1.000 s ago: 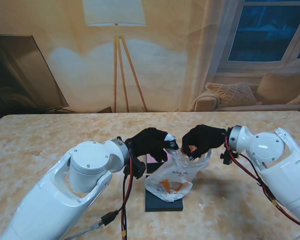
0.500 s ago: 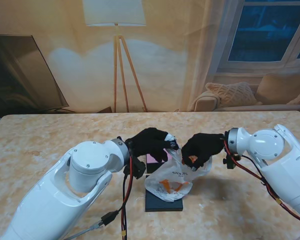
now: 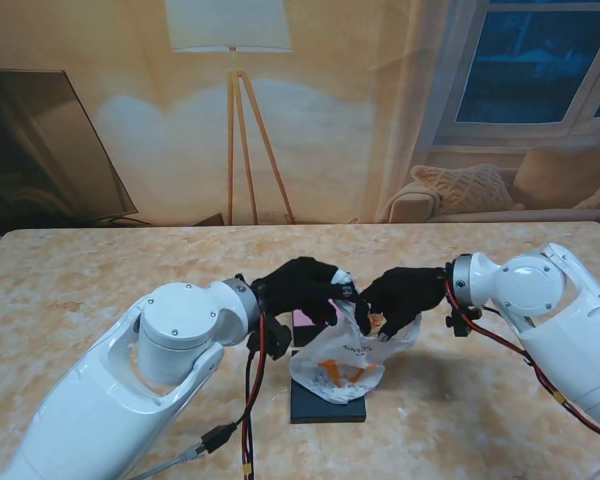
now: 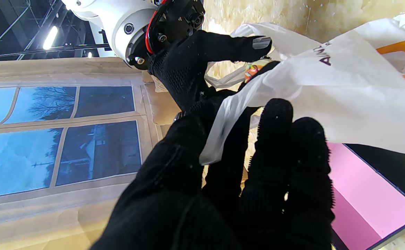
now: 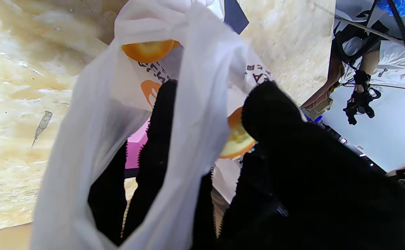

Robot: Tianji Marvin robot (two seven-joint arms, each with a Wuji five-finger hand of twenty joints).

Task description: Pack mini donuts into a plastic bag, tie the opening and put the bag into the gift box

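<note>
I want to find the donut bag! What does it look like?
Look at the middle of the marble table, between the two black hands. The bag is thin white plastic with orange print, hanging over a dark box with pink inside.

white orange-printed bag, pink-lined black box, black gloves

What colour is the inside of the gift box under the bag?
Pink inside the gift box, with dark walls; clearest in the left wrist view.
</note>
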